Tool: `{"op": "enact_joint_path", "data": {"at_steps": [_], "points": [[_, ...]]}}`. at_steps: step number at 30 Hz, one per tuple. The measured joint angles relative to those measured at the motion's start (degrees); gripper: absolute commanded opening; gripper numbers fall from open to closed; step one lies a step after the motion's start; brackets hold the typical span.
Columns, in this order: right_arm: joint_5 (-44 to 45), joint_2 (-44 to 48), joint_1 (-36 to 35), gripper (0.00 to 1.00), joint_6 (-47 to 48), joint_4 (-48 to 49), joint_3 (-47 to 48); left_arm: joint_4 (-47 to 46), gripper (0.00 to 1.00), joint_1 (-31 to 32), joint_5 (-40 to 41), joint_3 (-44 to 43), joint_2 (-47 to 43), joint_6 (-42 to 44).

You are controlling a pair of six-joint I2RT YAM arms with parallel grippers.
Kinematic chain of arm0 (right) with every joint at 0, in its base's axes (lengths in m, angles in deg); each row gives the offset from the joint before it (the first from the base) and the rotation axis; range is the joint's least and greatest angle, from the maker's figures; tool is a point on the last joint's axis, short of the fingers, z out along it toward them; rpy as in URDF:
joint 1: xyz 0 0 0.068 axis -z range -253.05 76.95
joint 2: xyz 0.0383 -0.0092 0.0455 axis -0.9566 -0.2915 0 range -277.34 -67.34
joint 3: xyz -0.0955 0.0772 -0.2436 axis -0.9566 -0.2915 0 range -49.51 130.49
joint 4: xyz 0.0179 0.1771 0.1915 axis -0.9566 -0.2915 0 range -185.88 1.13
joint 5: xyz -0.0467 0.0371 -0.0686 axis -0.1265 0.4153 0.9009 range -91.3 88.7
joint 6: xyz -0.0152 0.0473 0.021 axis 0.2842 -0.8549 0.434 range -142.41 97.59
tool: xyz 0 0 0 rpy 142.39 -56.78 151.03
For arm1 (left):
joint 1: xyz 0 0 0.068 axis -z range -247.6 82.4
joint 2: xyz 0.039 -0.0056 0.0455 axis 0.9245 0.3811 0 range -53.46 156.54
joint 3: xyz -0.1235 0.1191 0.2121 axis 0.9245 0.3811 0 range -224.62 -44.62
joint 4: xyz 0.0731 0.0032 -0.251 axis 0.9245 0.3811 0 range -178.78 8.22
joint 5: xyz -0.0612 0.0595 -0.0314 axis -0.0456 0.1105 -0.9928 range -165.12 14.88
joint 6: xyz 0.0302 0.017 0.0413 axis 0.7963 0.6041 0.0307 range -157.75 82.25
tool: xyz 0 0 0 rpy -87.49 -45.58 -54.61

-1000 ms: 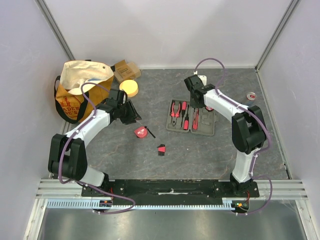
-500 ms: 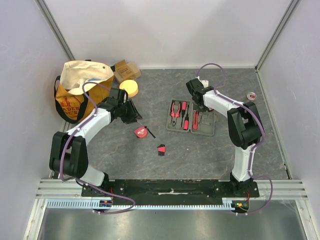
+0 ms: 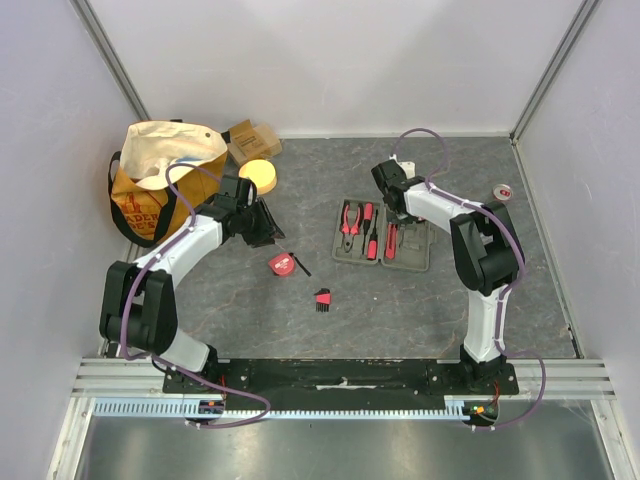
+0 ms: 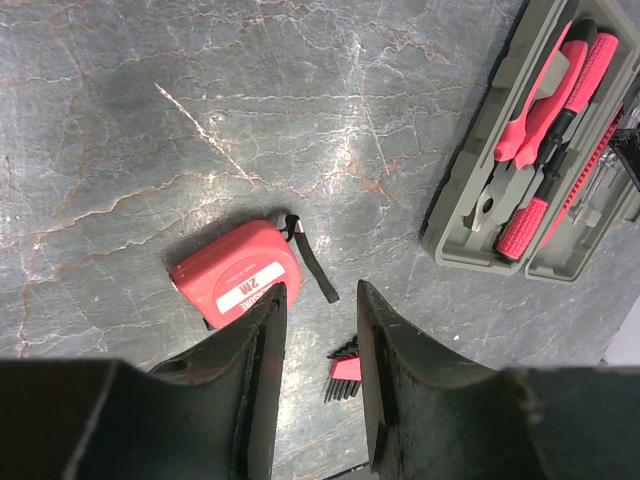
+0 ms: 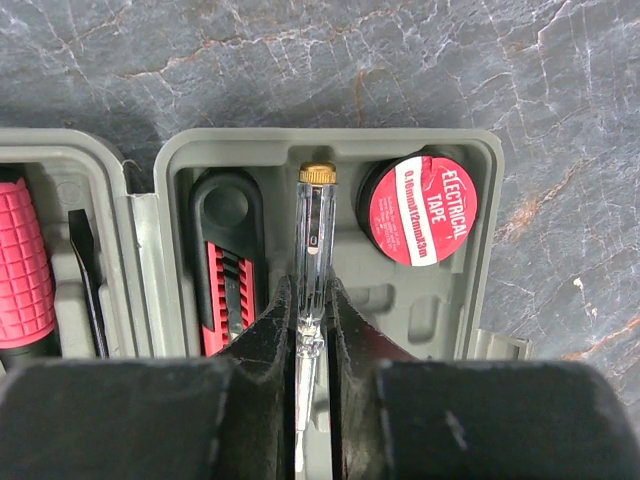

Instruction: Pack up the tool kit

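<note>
Since a second ago, the right arm's elbow has been swung inward, and its wrist has been brought a little closer over the case (image 3: 382,237). The left arm has hardly been shifted.

From above, only the back of the right claw (image 3: 399,212) is seen, over the case's right half. What lies under it is shown by the right wrist view alone. A clear pen (image 5: 312,235) with a brass cap is flanked closely by both fingers, its cap pointing away from the claw toward the case's far wall. The pen is still clenched. A tape roll (image 5: 418,210) is seated just beside the pen on one side of the claw. A black-and-red tool (image 5: 228,262) is seated on the other side, and a red handle (image 5: 22,270) is seen in the other half, further off on that side.

The left claw (image 4: 320,295) is held apart, with nothing between its fingers. In its own view a tape measure (image 4: 237,283) is found below and just beside one fingertip. Hex keys (image 4: 345,372) are seen through the gap between the fingers. The case, with pliers (image 4: 530,130) in it, lies well off ahead and to the side. The overhead view also shows the hex keys lying apart from the tape measure.

The right arm is stretched forward with its elbow bent, the forearm angled in and the claw pointed down. The left arm is reached forward and inward, its claw tilted down over the table (image 3: 430,310).
</note>
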Motion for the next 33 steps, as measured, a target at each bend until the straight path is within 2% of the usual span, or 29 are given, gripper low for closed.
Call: {"op": "enact_joint_path", "data": {"at_steps": [5,9,13,18,21,24,28,33], "points": [[0.8,0.0,-0.1,0.31,0.0,1.2,-0.5,0.0,0.40,0.0,0.0,-0.2,0.4,0.1],[1.7,0.2,0.0,0.38,0.0,1.7,-0.9,0.0,0.40,0.0,-0.1,-0.2,0.6,0.1],[1.7,1.0,0.2,0.39,-0.1,2.1,-1.7,0.0,0.39,0.0,-0.2,-0.2,0.8,0.1],[0.8,1.6,0.3,0.29,-0.1,2.1,-2.4,0.0,0.39,0.0,-0.9,-0.2,0.9,0.1],[0.0,2.0,0.3,0.28,-0.2,2.3,-2.7,0.0,0.39,0.0,-1.0,-0.2,0.9,0.1],[-0.3,2.2,0.3,0.31,-0.4,2.4,-2.8,0.0,0.39,0.0,-1.0,-0.2,0.9,0.1],[-0.5,3.0,0.3,0.41,-0.8,2.4,-3.5,0.0,0.39,0.0,-1.0,-0.2,0.9,0.1],[-1.0,4.6,0.3,0.40,-1.4,2.4,-3.7,0.0,0.39,0.0,-1.0,-0.2,0.9,0.1]]}}
